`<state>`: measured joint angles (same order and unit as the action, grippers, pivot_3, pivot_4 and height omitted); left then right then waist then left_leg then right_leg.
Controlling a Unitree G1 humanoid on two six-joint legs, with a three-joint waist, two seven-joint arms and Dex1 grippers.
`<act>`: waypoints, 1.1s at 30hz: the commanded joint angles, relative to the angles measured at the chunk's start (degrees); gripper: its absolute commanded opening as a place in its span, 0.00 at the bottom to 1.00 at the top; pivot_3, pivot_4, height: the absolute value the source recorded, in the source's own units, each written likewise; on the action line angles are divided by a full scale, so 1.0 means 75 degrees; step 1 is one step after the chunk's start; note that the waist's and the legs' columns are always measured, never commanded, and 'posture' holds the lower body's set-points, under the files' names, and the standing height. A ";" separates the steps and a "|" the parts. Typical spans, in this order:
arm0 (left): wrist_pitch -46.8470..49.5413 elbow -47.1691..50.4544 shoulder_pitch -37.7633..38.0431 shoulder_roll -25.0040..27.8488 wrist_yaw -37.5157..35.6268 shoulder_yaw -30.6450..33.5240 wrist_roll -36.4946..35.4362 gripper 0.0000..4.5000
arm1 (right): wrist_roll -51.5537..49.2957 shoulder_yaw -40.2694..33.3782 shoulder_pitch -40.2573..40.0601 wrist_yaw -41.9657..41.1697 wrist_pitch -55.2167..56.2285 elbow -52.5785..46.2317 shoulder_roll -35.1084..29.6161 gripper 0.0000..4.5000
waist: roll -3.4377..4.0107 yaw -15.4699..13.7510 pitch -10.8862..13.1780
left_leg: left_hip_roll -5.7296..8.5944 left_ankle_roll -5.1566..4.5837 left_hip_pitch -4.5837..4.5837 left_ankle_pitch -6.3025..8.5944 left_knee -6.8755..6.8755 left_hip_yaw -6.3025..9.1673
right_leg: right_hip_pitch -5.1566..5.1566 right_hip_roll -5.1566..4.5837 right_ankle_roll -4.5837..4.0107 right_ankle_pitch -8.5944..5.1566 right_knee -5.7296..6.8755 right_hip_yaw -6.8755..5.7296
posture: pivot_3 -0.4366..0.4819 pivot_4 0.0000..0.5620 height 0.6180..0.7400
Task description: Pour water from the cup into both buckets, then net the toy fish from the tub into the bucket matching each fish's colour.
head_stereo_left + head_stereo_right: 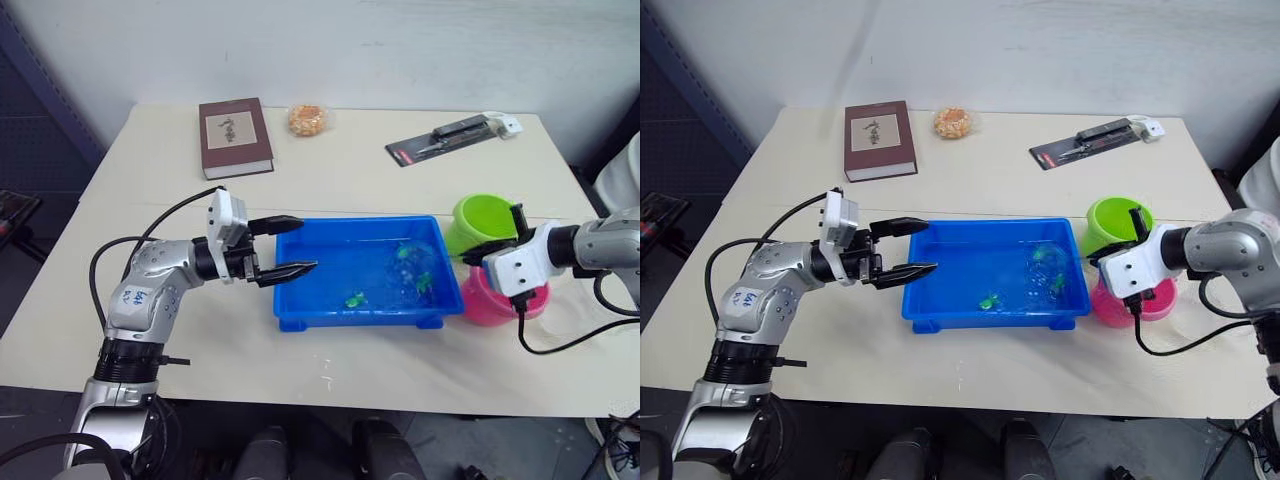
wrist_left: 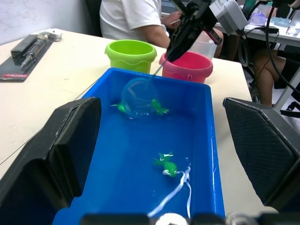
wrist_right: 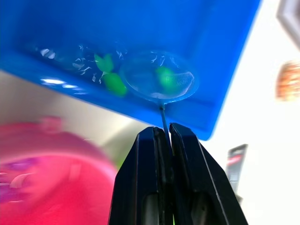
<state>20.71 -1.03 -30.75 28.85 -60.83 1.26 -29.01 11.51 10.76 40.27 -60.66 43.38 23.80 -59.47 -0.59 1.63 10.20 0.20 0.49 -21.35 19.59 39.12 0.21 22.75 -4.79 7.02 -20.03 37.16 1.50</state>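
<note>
The blue tub (image 1: 360, 322) holds water and three green toy fish: one near the front (image 1: 354, 299) and two at the right end (image 1: 424, 282). My right gripper (image 3: 168, 129) is shut on the net's thin handle, above the pink bucket (image 1: 480, 305). The net's round hoop (image 3: 158, 77) is dipped in the tub's right end, right by a green fish (image 2: 158, 108). Behind the pink bucket stands the lime green bucket (image 1: 482, 220). The clear cup (image 2: 206, 46) sits just beyond the pink bucket. My left gripper (image 1: 306, 245) is open, empty, at the tub's left rim.
A dark red book (image 1: 235, 137), an orange snack packet (image 1: 308, 120) and a black tool on its card (image 1: 450, 137) lie at the table's far side. A person (image 2: 131, 18) sits behind the table's right end.
</note>
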 commanded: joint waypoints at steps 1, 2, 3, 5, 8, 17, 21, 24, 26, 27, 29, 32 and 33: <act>-0.0011 0.0153 -0.0055 -0.0007 0.0002 0.0072 -0.0092 0.99 | -0.0718 -0.0504 0.0043 0.0370 0.0220 -0.0127 0.0108 0.00 | 0.0000 0.0000 0.0000 | -0.0001 0.0000 0.0000 0.0000 0.0000 0.0001 | 0.0000 0.0000 0.0000 0.0000 0.0000 0.0000 | 0.48 0.27 1.00; -0.0005 0.0159 -0.0046 -0.0004 0.0000 0.0074 -0.0096 0.99 | -0.1109 -0.0662 -0.0107 0.0336 -0.0121 -0.0330 0.0133 0.00 | 0.0000 0.0000 0.0000 | -0.0001 0.0000 0.0000 0.0000 0.0000 0.0002 | 0.0000 0.0000 0.0000 0.0000 0.0000 -0.0001 | 0.48 0.27 1.00; 0.0005 0.0173 -0.0032 0.0000 -0.0001 0.0077 -0.0102 0.99 | -0.1417 -0.0771 -0.0247 0.0267 -0.0418 -0.0548 0.0097 0.00 | 0.0000 -0.0005 0.0000 | -0.0001 0.0000 0.0000 0.0000 0.0000 0.0000 | 0.0000 0.0000 0.0000 0.0000 0.0001 -0.0001 | 0.48 0.27 1.00; 0.0021 0.0190 -0.0011 0.0007 -0.0005 0.0085 -0.0113 0.99 | -0.1661 -0.0884 -0.0503 0.0086 -0.0751 -0.0892 -0.0100 0.00 | 0.0000 -0.0023 0.0000 | -0.0001 0.0000 -0.0003 0.0000 0.0000 0.0005 | -0.0001 -0.0004 0.0000 0.0000 0.0001 -0.0002 | 0.48 0.27 1.00; 0.0023 0.0187 0.0046 0.0039 -0.0052 0.0110 -0.0129 0.99 | -0.3067 -0.1477 -0.1606 -0.0199 -0.3473 -0.2416 -0.0526 0.00 | 0.0001 -0.0060 0.0000 | 0.0001 -0.0001 -0.0003 0.0000 0.0003 0.0012 | -0.0008 -0.0010 0.0000 0.0000 0.0000 -0.0002 | 0.48 0.27 1.00; 0.0001 0.0151 0.0121 0.0089 -0.0195 0.0116 -0.0127 0.99 | -0.7213 -0.3122 -0.3226 0.1792 -1.2304 -0.6318 -0.0769 0.00 | 0.0000 -0.0030 0.0000 | 0.0001 0.0007 -0.0007 -0.0004 0.0010 0.0063 | -0.0028 -0.0016 -0.0002 0.0000 -0.0001 0.0010 | 0.48 0.27 1.00; 0.0006 0.0087 0.0047 0.0094 -0.0238 0.0080 -0.0086 0.99 | -0.8571 -0.3503 -0.2775 0.2895 -1.4496 -0.6690 -0.0319 0.00 | 0.0000 -0.0032 0.0000 | 0.0004 0.0007 -0.0012 -0.0004 0.0003 0.0068 | -0.0028 -0.0021 -0.0002 0.0001 -0.0014 0.0006 | 0.48 0.27 1.00; -0.0015 0.0047 -0.0003 0.0104 -0.0236 0.0068 -0.0040 0.99 | -0.9382 -0.3690 -0.2250 0.3752 -1.6102 -0.6607 0.0015 0.00 | 0.0000 -0.0045 0.0000 | 0.0005 0.0006 -0.0016 -0.0004 -0.0001 0.0070 | -0.0026 -0.0024 -0.0002 0.0000 -0.0019 0.0003 | 0.48 0.27 1.00; -0.0026 0.0037 -0.0019 0.0127 -0.0248 0.0061 -0.0022 0.99 | -0.9560 -0.3851 -0.1814 0.4401 -1.7146 -0.6366 0.0505 0.00 | 0.0000 -0.0043 0.0000 | 0.0006 0.0005 -0.0017 -0.0003 -0.0001 0.0071 | -0.0025 -0.0026 -0.0002 0.0001 -0.0021 0.0002 | 0.48 0.27 1.00; -0.0032 0.0032 -0.0032 0.0151 -0.0257 0.0062 -0.0010 0.99 | -0.9518 -0.3844 -0.1704 0.4668 -1.7511 -0.6330 0.0671 0.00 | 0.0000 -0.0044 0.0000 | 0.0006 0.0005 -0.0018 -0.0003 -0.0002 0.0074 | -0.0026 -0.0025 -0.0002 0.0001 -0.0023 0.0000 | 0.48 0.27 1.00; -0.0044 0.0034 -0.0045 0.0186 -0.0272 0.0061 0.0006 0.99 | -0.9462 -0.3839 -0.1606 0.5048 -1.7994 -0.6313 0.0854 0.00 | 0.0000 -0.0050 0.0000 | 0.0010 0.0005 -0.0021 -0.0004 -0.0003 0.0073 | -0.0022 -0.0028 -0.0002 0.0001 -0.0020 0.0001 | 0.48 0.27 1.00; 0.0007 0.0099 -0.0054 0.0265 -0.0316 0.0049 0.0002 0.99 | -0.9823 -0.3908 -0.1635 0.5461 -1.8118 -0.6259 0.1024 0.00 | 0.0000 -0.0056 0.0000 | 0.0011 0.0004 -0.0033 -0.0003 -0.0005 0.0076 | -0.0014 -0.0029 -0.0002 0.0001 -0.0021 -0.0001 | 0.48 0.27 1.00; 0.0054 0.0143 -0.0048 0.0333 -0.0368 0.0042 -0.0015 0.99 | -0.9973 -0.3959 -0.1653 0.5676 -1.8118 -0.6195 0.1131 0.00 | 0.0000 -0.0055 0.0000 | 0.0011 0.0003 -0.0035 -0.0003 -0.0005 0.0076 | -0.0013 -0.0029 -0.0002 0.0000 -0.0021 -0.0002 | 0.48 0.27 1.00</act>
<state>21.15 -1.28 -30.38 30.48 -62.80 1.11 -28.83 -60.79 -16.38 27.63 -20.11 -91.86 -22.35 -51.25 -0.58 1.22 10.20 0.29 0.51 -21.62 19.56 39.08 0.77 22.65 -5.01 7.00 -20.03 37.00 1.48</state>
